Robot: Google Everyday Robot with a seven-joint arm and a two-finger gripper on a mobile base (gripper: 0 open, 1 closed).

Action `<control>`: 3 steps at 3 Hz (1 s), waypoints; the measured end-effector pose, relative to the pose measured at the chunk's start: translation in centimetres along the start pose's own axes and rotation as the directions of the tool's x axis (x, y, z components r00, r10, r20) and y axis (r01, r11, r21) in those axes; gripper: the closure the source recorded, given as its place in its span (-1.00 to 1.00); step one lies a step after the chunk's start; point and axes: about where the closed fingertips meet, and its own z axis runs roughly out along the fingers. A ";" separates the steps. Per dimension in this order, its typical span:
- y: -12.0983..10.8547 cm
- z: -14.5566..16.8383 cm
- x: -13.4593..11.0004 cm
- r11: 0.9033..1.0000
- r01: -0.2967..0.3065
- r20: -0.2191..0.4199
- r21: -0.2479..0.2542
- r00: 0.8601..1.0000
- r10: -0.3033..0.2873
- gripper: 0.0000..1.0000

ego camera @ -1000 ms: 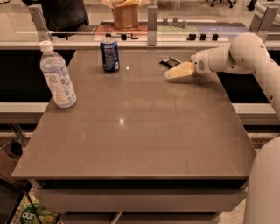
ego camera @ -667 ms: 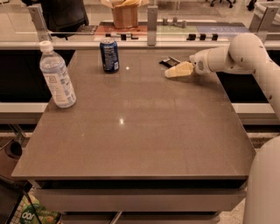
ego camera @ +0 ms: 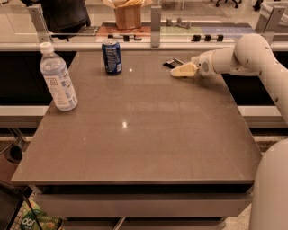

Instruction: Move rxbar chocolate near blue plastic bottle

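Note:
The rxbar chocolate is a small flat dark bar lying at the table's far right, partly hidden behind the gripper. The blue plastic bottle stands upright at the table's left edge, clear bluish with a white cap and a white-and-blue label. The gripper has pale cream fingers and reaches in from the right on a white arm. It sits low over the table, just in front of the bar, with its tips pointing left.
A dark-blue soda can stands at the far left of the grey table. A glass barrier with metal posts runs behind the table. A brown cardboard box sits beyond it. The robot's white body fills the lower right.

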 end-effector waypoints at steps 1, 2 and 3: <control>0.0 -0.1 -0.2 1.000 0.000 0.000 0.000 1.000 0.000 0.74; 0.1 -0.2 -0.4 1.000 0.000 0.000 -0.001 1.000 0.000 1.00; 0.1 -0.2 -0.4 1.000 0.000 0.000 -0.001 1.000 0.000 1.00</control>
